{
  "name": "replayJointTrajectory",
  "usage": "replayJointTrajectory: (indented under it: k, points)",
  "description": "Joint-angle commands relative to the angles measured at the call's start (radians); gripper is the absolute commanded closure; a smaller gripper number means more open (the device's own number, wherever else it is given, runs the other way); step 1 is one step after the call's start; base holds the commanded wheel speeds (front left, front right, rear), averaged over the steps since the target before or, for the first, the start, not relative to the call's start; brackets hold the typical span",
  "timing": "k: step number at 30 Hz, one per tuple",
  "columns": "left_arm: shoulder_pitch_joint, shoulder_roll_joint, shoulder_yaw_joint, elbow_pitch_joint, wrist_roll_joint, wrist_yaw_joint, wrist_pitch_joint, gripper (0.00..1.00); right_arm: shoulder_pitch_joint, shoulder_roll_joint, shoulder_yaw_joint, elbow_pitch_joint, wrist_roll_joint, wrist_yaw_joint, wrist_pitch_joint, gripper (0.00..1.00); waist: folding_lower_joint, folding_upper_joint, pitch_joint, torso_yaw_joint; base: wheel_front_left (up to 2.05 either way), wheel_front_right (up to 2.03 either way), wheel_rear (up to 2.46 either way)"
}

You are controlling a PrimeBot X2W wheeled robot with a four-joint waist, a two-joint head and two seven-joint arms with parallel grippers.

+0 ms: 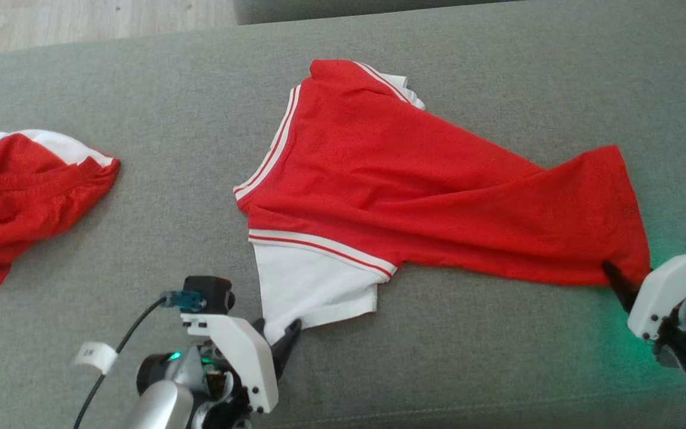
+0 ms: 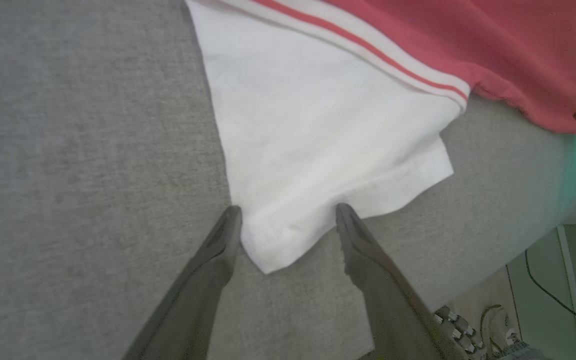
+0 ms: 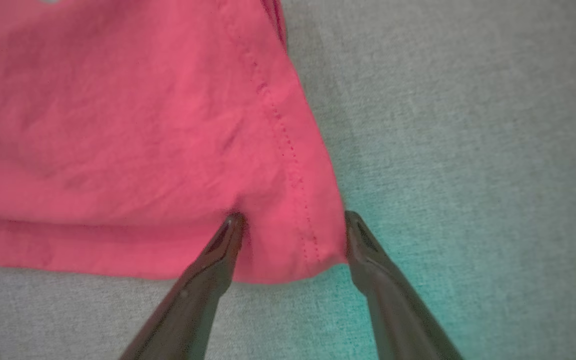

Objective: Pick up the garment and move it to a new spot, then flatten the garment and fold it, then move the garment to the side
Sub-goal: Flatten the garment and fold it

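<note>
Nearest, the left end effector (image 1: 277, 330) is released, its two dark fingers spread wide. The corner of the garment's white sleeve (image 2: 318, 125) lies flat between them on the grey upholstered surface (image 1: 468, 369), unpinched. A black cable (image 1: 117, 351) with a white tag (image 1: 94, 356) trails from this arm's wrist.

The right end effector (image 1: 626, 286) is also released and spread. In its wrist view, one finger (image 3: 218, 250) rests on the red cloth and the other (image 3: 368, 250) sits just outside the stitched hem, with the hem corner between them.

The garment (image 1: 408, 173), a red shirt with white striped trim, stretches from one end effector to the other and away from both, wrinkled along its body.

Well off to the left end effector's outer side lies a second red and white garment (image 1: 15, 190), bunched. Beyond it is pale wooden floor (image 1: 81, 24).
</note>
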Motion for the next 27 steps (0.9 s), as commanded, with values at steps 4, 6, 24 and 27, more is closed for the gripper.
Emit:
replayJointTrajectory:
  k: [4,6,24,27]
  points:
    - [-0.037,0.02,0.044,-0.021,0.018,0.038,-0.002,0.0,-0.034,-0.012,0.03,-0.024,0.009,-0.001,-0.008,0.0,-0.0001,0.0,0.001,-0.002,0.0,0.0,0.0]
    - [-0.027,0.029,0.04,-0.017,0.017,0.04,0.019,0.0,-0.032,-0.012,0.035,-0.022,0.011,-0.001,-0.01,0.0,-0.0001,0.0,-0.002,-0.001,0.0,0.0,0.0]
    - [-0.023,0.02,0.012,-0.004,-0.026,0.02,0.067,1.0,-0.052,-0.021,0.061,0.002,0.022,-0.001,-0.024,0.48,-0.0001,0.0,-0.001,-0.016,0.0,0.0,0.0]
    - [-0.021,0.024,0.012,-0.003,-0.027,0.02,0.063,1.0,-0.049,-0.024,0.062,-0.006,0.02,-0.001,-0.044,1.0,-0.0001,0.0,-0.006,-0.017,0.0,0.0,0.0]
